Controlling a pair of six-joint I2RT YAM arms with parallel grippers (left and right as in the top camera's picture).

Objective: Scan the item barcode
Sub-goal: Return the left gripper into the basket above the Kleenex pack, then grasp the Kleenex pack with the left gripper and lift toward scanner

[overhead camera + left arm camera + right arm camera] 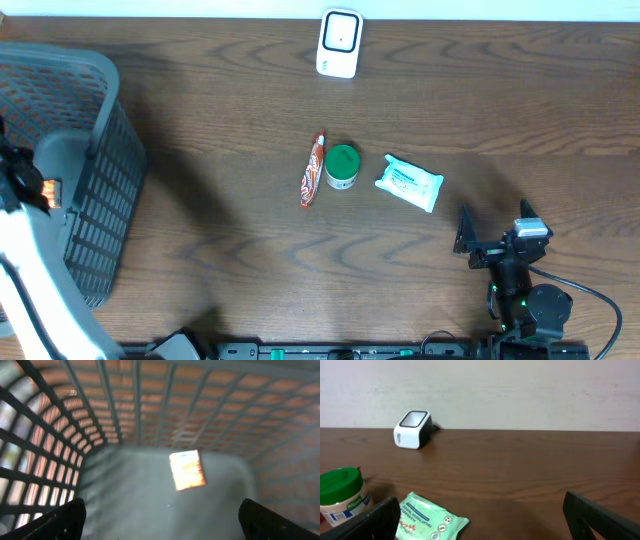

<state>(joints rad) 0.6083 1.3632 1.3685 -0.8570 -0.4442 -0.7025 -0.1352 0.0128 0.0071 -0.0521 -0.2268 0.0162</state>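
A white barcode scanner [339,43] stands at the table's far edge and shows far left in the right wrist view [413,429]. At mid-table lie an orange-red tube [313,170], a green-lidded jar [342,166] and a pale green wipes pack [409,183]. My right gripper [495,233] hovers near the front right, open and empty, with the wipes pack [431,520] just ahead of its left finger. Inside the grey basket [95,150], my left gripper [162,520] is open above an orange packet [187,470] lying on the basket floor.
The basket's lattice walls [150,405] close in around the left gripper. The jar [340,495] stands left of the right gripper's view. A pale wall [520,390] rises behind the table's far edge.
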